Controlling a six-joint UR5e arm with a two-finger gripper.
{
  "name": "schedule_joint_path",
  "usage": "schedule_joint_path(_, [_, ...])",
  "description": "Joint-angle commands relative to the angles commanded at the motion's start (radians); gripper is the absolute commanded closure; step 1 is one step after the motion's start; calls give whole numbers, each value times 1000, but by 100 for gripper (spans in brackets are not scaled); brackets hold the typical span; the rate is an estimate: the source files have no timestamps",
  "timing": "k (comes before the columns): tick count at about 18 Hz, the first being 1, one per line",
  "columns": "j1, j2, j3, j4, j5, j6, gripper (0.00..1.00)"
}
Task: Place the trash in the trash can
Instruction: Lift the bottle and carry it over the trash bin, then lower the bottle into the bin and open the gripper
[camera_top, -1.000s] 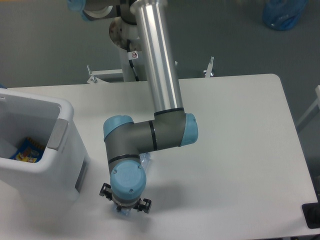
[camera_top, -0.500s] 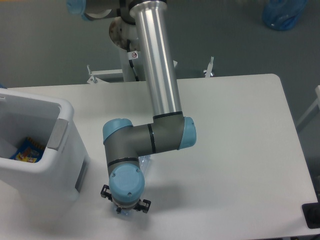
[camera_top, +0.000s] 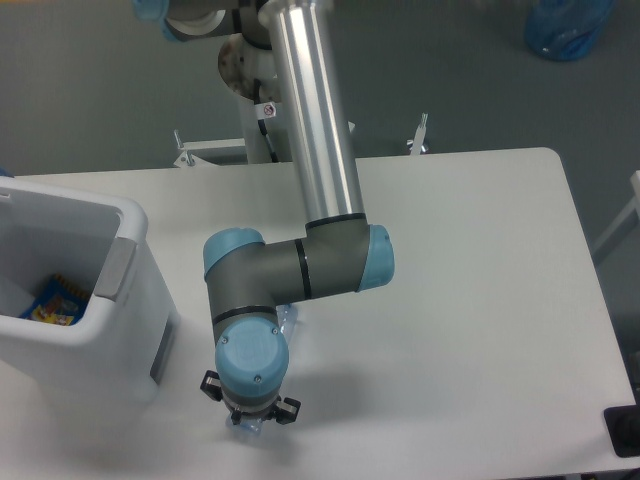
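Pointing straight down near the front edge of the table (camera_top: 480, 300), just right of the white trash can (camera_top: 120, 330). Fingers (camera_top: 247, 418) hidden beneath the blue wrist cap (camera_top: 252, 360); cannot tell how far open, or whether holding anything. Clear crumpled trash (camera_top: 288, 320) on the table, peeking out beside the arm; long axis and heading mostly covered, unclear. Blue-yellow wrapper (camera_top: 55, 300) inside the can.

Soft, even, cool light falls from above. The white table (camera_top: 480, 300) is bright, yet keeps its tone. A long pale streak of glare runs down the metal tube of the arm (camera_top: 315, 110). A faint, blurred shadow lies on the table just right of the arm's lowest joint. The trash can (camera_top: 130, 330) has a shaded right wall. The whole picture is slightly soft and grainy, most so on the grey floor (camera_top: 90, 90).
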Motion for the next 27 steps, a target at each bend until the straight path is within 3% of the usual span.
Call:
schedule_joint_path(5, [32, 110, 0, 2, -115, 0, 72])
schedule_joint_path(11, [54, 239, 18, 136, -279, -72, 72])
schedule_joint_path(14, [72, 290, 64, 164, -400, -97, 72])
schedule_joint_path(19, [103, 357, 80, 256, -599, -98, 72])
schedule_joint_path(27, [66, 391, 69, 262, -851, -101, 70])
